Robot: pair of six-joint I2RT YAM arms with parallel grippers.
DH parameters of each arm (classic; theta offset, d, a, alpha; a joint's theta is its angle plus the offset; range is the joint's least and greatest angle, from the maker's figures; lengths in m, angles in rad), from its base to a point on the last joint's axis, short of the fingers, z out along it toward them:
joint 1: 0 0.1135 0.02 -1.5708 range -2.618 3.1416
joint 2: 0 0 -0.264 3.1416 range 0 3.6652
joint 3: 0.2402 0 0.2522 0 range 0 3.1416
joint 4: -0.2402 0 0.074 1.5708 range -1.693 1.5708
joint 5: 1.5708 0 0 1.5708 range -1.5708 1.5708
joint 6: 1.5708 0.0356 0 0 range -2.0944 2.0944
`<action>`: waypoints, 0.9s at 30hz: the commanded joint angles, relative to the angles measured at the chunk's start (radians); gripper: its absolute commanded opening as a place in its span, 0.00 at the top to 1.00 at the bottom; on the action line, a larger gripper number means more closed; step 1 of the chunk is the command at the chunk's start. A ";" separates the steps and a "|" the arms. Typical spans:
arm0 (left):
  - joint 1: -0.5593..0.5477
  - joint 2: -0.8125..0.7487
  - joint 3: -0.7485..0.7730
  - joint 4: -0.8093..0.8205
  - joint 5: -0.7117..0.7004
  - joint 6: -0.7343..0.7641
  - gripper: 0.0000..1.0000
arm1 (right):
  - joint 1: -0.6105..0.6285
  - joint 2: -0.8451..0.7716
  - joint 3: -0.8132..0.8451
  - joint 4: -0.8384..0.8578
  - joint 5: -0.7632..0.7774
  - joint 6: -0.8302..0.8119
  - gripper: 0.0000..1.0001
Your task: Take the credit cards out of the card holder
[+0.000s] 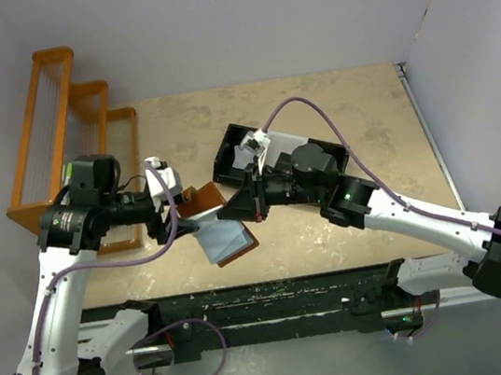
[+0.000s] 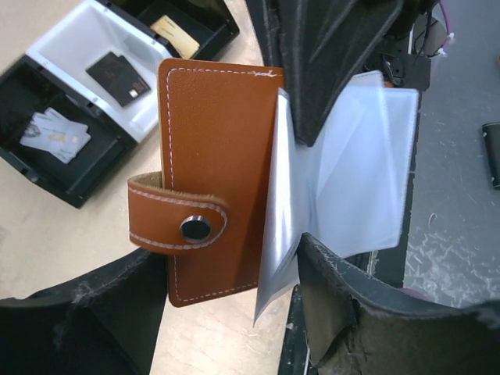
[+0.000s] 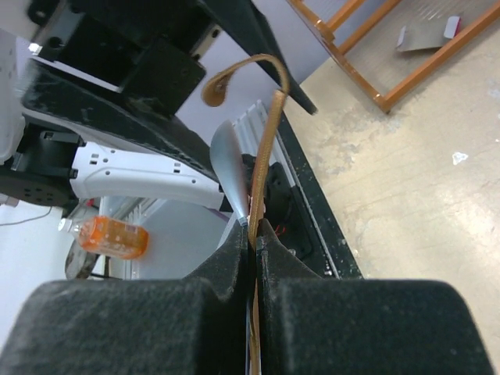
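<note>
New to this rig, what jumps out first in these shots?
The brown wallet hangs between the two arms at mid-table. The right gripper is pinched shut on its edge and the clear sleeves fan out. The left gripper stands open around the wallet's lower end. Behind it, a three-part tray holds cards, with a black card in the white middle part.

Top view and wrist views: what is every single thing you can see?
card holder: one, brown, held up between the arms
clear sleeves: several, see-through, fanning from the card holder
tray: one, black-and-white, on the table
black card: one, tray's white middle compartment
pale cards: a few, whitish, one end compartment
gold card: one, other end compartment
rack: one, orange, back left
table: one, tan
right fingers: two, black, pinching the card holder
left fingers: two, black, spread either side of it
</note>
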 commanded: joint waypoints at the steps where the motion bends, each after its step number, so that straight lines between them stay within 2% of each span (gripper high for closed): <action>1: 0.003 0.008 -0.080 0.034 0.095 -0.049 0.34 | -0.004 0.028 0.084 0.038 -0.050 -0.012 1.00; 3: 0.003 0.006 -0.110 0.046 0.098 -0.058 0.38 | -0.004 0.037 0.084 0.027 -0.071 -0.012 1.00; 4: 0.004 0.004 -0.122 0.055 0.100 -0.063 0.45 | -0.004 0.039 0.082 0.029 -0.081 -0.014 1.00; 7: 0.003 0.002 -0.137 0.086 0.120 -0.116 0.76 | -0.004 0.045 0.076 0.028 -0.116 -0.001 1.00; 9: 0.003 0.004 -0.148 0.115 0.148 -0.160 0.97 | -0.004 0.050 0.073 0.038 -0.121 0.017 0.94; 10: 0.003 0.006 -0.141 0.117 0.146 -0.167 1.00 | -0.004 0.052 0.071 0.047 -0.130 0.028 0.88; 12: 0.004 0.013 -0.129 0.150 0.136 -0.237 1.00 | -0.005 0.054 0.058 0.075 -0.142 0.055 0.74; 15: 0.004 0.020 -0.109 0.201 0.208 -0.338 1.00 | -0.006 0.046 0.017 0.141 -0.157 0.099 0.64; 21: 0.023 0.042 -0.054 0.388 0.310 -0.637 1.00 | -0.016 -0.012 -0.084 0.205 -0.172 0.128 0.54; 24: 0.030 0.052 -0.037 0.453 0.358 -0.733 1.00 | -0.029 -0.083 -0.147 0.262 -0.193 0.144 0.49; 27: 0.030 0.040 -0.041 0.503 0.348 -0.791 1.00 | -0.033 -0.162 -0.193 0.296 -0.206 0.145 0.41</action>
